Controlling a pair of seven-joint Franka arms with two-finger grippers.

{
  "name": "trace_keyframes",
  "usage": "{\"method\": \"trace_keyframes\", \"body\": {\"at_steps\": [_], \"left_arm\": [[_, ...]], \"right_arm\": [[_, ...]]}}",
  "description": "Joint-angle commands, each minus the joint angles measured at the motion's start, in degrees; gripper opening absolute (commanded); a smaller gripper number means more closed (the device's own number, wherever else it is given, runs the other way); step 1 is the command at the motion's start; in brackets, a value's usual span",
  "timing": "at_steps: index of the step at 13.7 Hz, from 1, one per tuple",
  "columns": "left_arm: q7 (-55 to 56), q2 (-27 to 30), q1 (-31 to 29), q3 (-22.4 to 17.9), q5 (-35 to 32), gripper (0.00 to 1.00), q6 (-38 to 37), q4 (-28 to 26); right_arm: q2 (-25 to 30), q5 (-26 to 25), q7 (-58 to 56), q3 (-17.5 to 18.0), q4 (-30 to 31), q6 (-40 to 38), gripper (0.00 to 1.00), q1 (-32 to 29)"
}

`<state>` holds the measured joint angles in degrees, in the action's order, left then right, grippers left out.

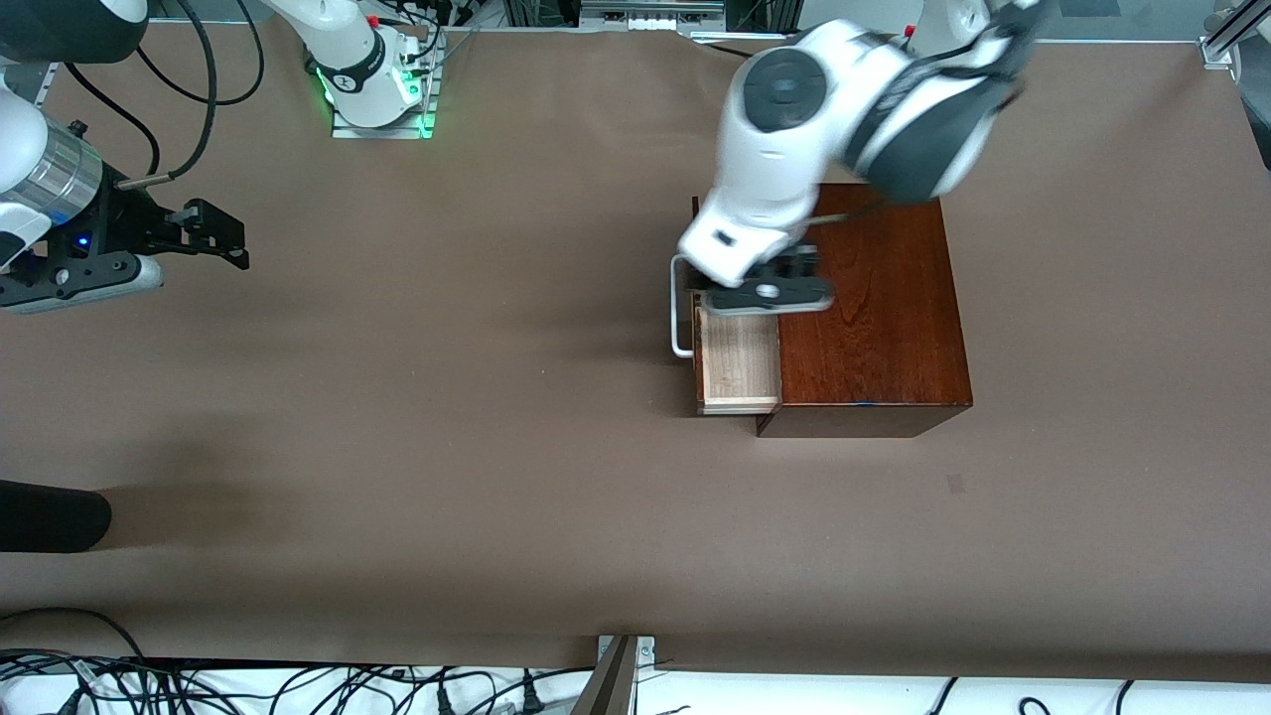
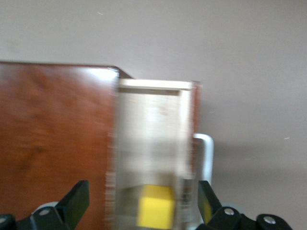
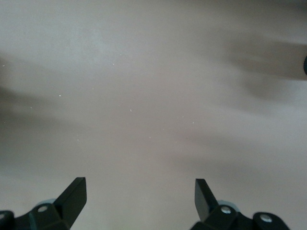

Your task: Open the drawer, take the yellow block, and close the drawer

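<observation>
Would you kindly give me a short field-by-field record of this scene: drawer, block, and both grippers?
drawer: pulled partly out of the box, white handle visible
yellow block: lying inside the drawer, not gripped
left gripper: open, over the open drawer, fingers apart above the block
right gripper: open, waiting over bare table at the right arm's end

Drawer (image 1: 737, 369) is sitting pulled out of box (image 1: 874, 308) toward right arm's end of worktop (image 1: 496, 447); block (image 2: 154, 207) is lying in drawer.
</observation>
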<state>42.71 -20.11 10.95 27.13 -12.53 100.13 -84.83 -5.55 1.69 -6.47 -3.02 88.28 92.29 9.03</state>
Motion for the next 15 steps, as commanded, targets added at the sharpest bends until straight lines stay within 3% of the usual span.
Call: {"method": "trace_keyframes", "body": {"at_steps": [1, 4, 6, 8, 9, 12, 13, 15], "left_arm": [[-8.84, 2.61, -5.4, 0.56, 1.54, 1.0, -8.08, 3.35], [-19.64, 5.87, -12.25, 0.65, 2.77, 1.0, -14.42, 4.94], [-23.62, 8.15, -19.09, 0.38, 7.41, 1.0, -17.32, 4.94], [-30.36, 8.34, -25.61, -0.05, 10.59, 1.0, -18.74, 6.51], [-33.97, 8.95, -26.15, -1.45, 10.86, 1.0, -18.83, 5.65], [-38.31, 14.2, -16.36, -17.49, 12.0, 1.0, -13.85, -0.03], [-38.75, 17.18, -15.01, -21.03, 12.79, 1.0, -10.95, -4.07], [-40.5, 25.0, -13.34, -24.3, 12.71, 1.0, -4.36, -13.65]], "right_arm": [[-0.17, 0.33, 0.49, 1.87, -0.56, 0.96, 1.0, 1.77], [0.45, 0.33, 0.93, 5.82, -0.56, 0.35, 1.0, 3.45], [-0.16, 0.25, 0.24, 10.11, -0.56, 0.52, 1.0, 3.71], [-2.87, 0.16, 0.06, 14.77, -0.56, 1.14, 1.0, 5.81], [-5.15, 0.24, 0.14, 16.1, -0.56, 2.62, 1.0, 7.3], [-9.82, -0.54, -0.03, 17.52, -0.56, 11.12, 1.0, 16.77], [-11.57, -0.98, -0.03, 17.52, -0.65, 14.37, 1.0, 19.68], [-15.96, -2.29, -1.34, 17.61, -3.09, 18.7, 1.0, 24.87]]}}
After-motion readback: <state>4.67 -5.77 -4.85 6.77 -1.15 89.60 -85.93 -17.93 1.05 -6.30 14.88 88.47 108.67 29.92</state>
